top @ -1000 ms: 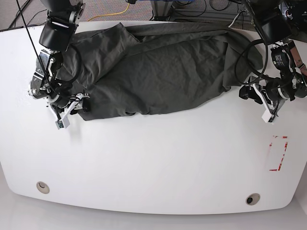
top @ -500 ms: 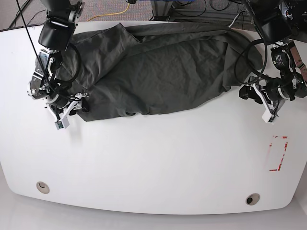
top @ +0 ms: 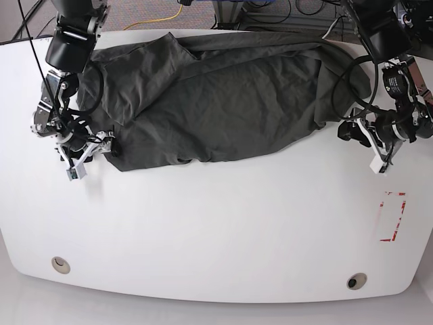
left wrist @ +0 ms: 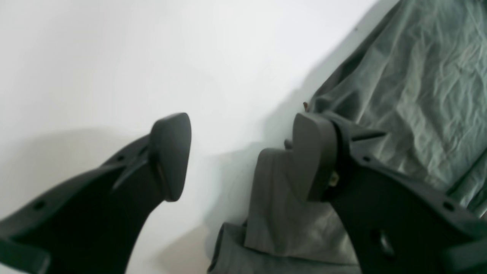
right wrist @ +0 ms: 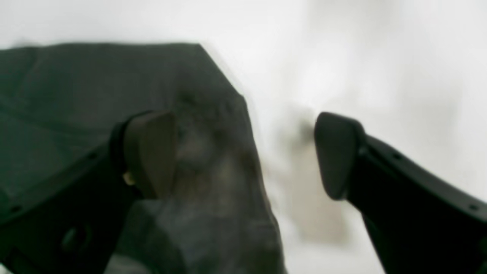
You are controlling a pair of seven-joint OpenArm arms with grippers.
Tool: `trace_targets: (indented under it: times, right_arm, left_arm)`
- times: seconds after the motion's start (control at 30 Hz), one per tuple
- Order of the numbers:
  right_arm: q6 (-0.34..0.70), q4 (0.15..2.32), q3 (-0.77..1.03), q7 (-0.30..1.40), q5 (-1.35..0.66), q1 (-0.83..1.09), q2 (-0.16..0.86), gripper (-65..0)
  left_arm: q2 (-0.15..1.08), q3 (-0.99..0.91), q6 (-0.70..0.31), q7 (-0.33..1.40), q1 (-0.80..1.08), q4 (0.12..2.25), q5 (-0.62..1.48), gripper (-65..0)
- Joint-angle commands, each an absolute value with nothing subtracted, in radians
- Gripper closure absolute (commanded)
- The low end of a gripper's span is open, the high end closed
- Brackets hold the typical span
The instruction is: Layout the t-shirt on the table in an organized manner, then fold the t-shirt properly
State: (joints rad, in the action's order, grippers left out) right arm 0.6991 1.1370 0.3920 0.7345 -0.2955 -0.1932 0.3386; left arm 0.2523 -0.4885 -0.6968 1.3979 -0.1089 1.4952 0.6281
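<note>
Right tool (top: 91,150) slid outward, opened wider at t-shirt (top: 223,95) corner (jaws apart).

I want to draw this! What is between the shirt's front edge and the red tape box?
In the base view, only bare white table lies between the t-shirt and the red tape rectangle.

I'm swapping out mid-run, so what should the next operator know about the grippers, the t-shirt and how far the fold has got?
Left gripper: open, empty, at the t-shirt's edge, one finger over the cloth, the other over bare table.
Right gripper: open, nothing clamped, straddling a corner of the shirt at the other end.
T-shirt: spread wide across the far half of the table, wrinkled, near edge uneven and partly rolled under.
Done: rough spread only.
Left: smooth it flat, square the edges and sleeves, then do every fold.
</note>
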Motion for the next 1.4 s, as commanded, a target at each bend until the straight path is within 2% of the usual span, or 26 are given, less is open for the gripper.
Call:
trace_targets:
  times: [0.0,0.17,0.47,0.67,0.73,0.9,0.97,1.0,1.07,1.37]
  right_arm:
    - [0.698,1.138,0.394,0.740,-0.294,-0.208,0.351,-50.4]
    - [0.698,1.141,0.387,0.742,-0.295,-0.188,0.329,-47.6]
    - [0.698,1.242,0.386,0.819,-0.291,-0.162,0.263,-47.6]
    - [0.698,1.265,0.387,0.826,-0.294,-0.157,0.257,-46.5]
    - [0.698,1.265,0.387,0.828,-0.294,-0.157,0.257,-42.8]
    - [0.698,1.265,0.387,0.828,-0.294,-0.159,0.255,-20.6]
    - [0.698,1.264,0.386,0.828,-0.294,-0.160,0.255,-9.4]
    - [0.698,1.262,0.386,0.828,-0.294,-0.160,0.255,-6.8]
    - [0.698,1.262,0.386,0.828,-0.294,-0.160,0.255,-4.9]
    - [0.698,1.264,0.386,0.828,-0.294,-0.159,0.255,-7.0]
  left_arm:
    - [0.266,-0.492,-0.698,1.388,-0.125,1.511,0.642,-39.9]
    - [0.266,-0.492,-0.698,1.388,-0.125,1.511,0.642,-39.9]
    - [0.266,-0.492,-0.698,1.386,-0.125,1.509,0.641,-39.9]
    - [0.265,-0.492,-0.698,1.386,-0.107,1.509,0.641,-39.9]
    - [0.265,-0.492,-0.698,1.386,-0.105,1.509,0.641,-39.9]
    - [0.263,-0.492,-0.698,1.385,-0.082,1.509,0.641,-39.9]
    - [0.259,-0.492,-0.698,1.385,-0.070,1.508,0.641,-39.9]
    - [0.252,-0.492,-0.698,1.385,-0.067,1.508,0.641,-39.9]
    - [0.234,-0.498,-0.698,1.385,-0.064,1.508,0.641,-39.9]
    - [0.179,-0.581,-0.698,1.389,-0.062,1.432,0.642,-40.3]
